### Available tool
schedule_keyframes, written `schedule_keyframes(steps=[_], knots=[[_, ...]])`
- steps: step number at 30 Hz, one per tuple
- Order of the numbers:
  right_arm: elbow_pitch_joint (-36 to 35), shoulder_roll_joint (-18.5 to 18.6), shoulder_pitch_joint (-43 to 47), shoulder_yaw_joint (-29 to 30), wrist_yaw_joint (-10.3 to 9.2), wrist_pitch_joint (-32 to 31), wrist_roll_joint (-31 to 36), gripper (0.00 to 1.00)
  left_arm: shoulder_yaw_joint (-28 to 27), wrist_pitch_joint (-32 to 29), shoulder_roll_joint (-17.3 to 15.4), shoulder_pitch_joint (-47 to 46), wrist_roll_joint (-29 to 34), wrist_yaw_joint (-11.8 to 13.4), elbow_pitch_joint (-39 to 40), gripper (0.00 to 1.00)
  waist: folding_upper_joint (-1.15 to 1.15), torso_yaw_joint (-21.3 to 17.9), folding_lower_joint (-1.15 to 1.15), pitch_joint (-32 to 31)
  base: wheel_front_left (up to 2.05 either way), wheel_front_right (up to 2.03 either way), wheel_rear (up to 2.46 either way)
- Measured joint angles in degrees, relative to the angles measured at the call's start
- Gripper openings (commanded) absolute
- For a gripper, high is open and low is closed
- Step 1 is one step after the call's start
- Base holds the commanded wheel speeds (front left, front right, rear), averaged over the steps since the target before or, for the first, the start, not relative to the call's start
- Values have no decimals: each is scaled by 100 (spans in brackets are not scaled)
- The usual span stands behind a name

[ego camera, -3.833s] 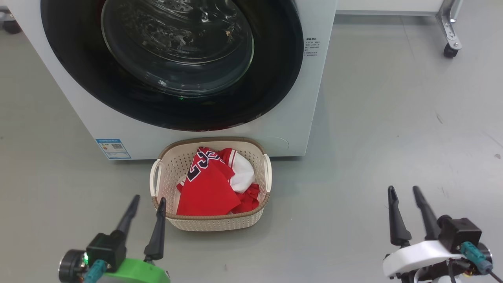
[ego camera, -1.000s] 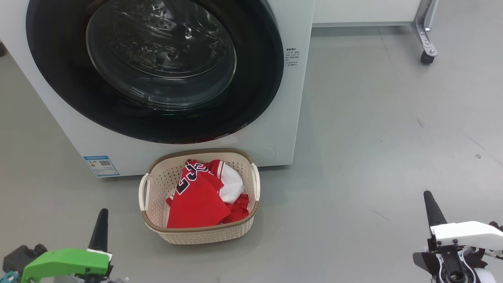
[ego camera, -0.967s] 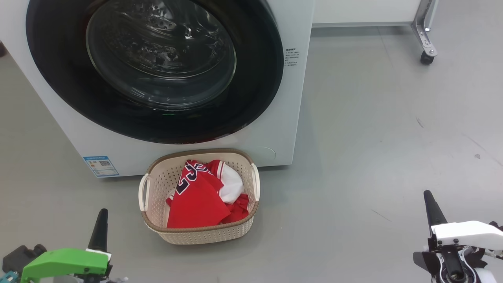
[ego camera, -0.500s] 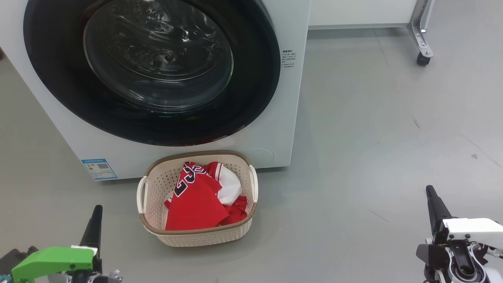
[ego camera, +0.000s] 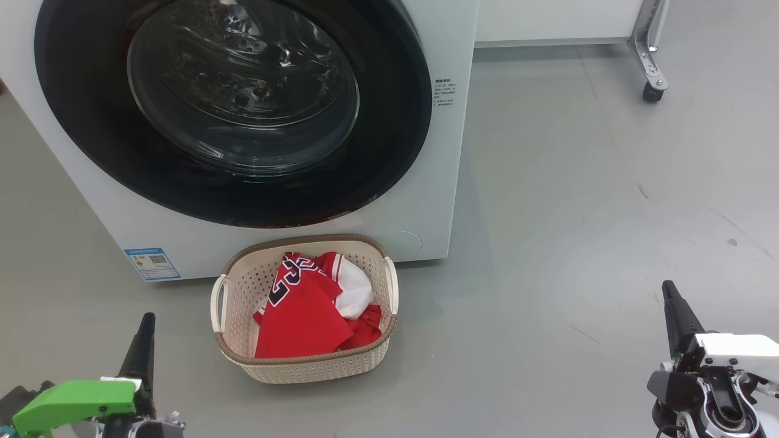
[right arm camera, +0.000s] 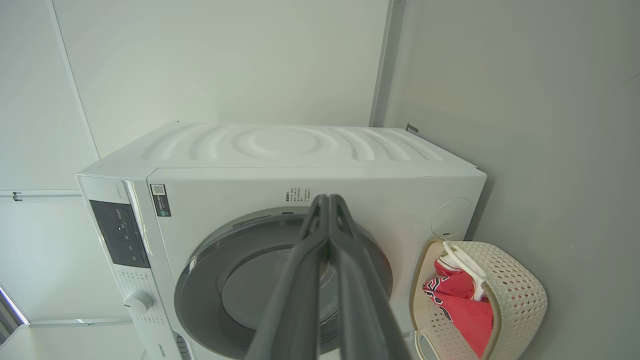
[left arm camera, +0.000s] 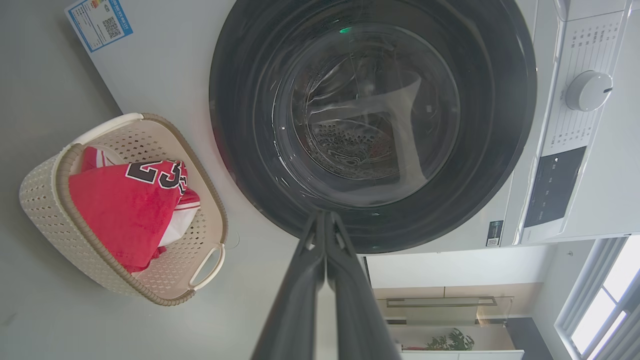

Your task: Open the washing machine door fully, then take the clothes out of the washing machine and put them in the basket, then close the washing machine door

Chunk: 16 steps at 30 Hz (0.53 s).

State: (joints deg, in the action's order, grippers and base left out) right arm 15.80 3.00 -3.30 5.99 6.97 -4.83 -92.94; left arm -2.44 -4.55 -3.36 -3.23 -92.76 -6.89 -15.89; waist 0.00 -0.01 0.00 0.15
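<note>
Smooth grey floor (ego camera: 578, 213) and a white wall (right arm camera: 225, 60) as backdrop to the white front-loading washing machine (ego camera: 439, 182), seen close and from above. Across its front, the washing machine door (ego camera: 243, 97): round, glossy and black, shut against the cabinet, with the steel drum (left arm camera: 350, 145) glinting through the bulging glass. At the lower left corner of the front, a small blue label sticker (ego camera: 152, 263); at the lower right, a round service cover (ego camera: 405, 238). In the left wrist view, along the machine's control strip, a white knob (left arm camera: 589, 90) near a dark display panel (left arm camera: 554, 185).

Just in front of the machine, below the door and toward the right of its front, the basket (ego camera: 304, 370): cream, perforated, with a brown woven-look rim, upright on the floor. Inside it, the clothes (ego camera: 301, 322): a red jersey with black-and-white numerals uppermost, crumpled beside a fold of white fabric.

Low at the left edge of the head view, the left gripper (ego camera: 147, 321) on its green housing (ego camera: 73, 398), pointing up toward the machine, near the basket's left handle but apart from it. Fingers (left arm camera: 300, 280) pressed together along their length, gripping nothing.

Low at the right, well apart from both basket and machine, the right gripper (ego camera: 669, 291) on its white housing (ego camera: 736, 348), above the floor. Fingers (right arm camera: 300, 270) likewise closed tight and empty.

Beyond, at the upper right, a metal leg on a black caster (ego camera: 650, 92) under a white unit (ego camera: 560, 18).
</note>
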Motion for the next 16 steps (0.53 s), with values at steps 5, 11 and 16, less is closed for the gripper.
schedule_keyframes(steps=[5,11,16], knots=[[0,1,-1,2,0,-1,0,0,-2,0,1,0,0,0,-3,0,0,0,0,0,0,0,0],[0,1,-2,7,0,-15,0,0,-7,0,2,-1,0,0,-3,0,0,0,0,0,0,0,0],[0,1,-2,8,0,-15,0,0,-11,0,2,-1,0,0,-3,0,0,0,0,0,0,0,0]])
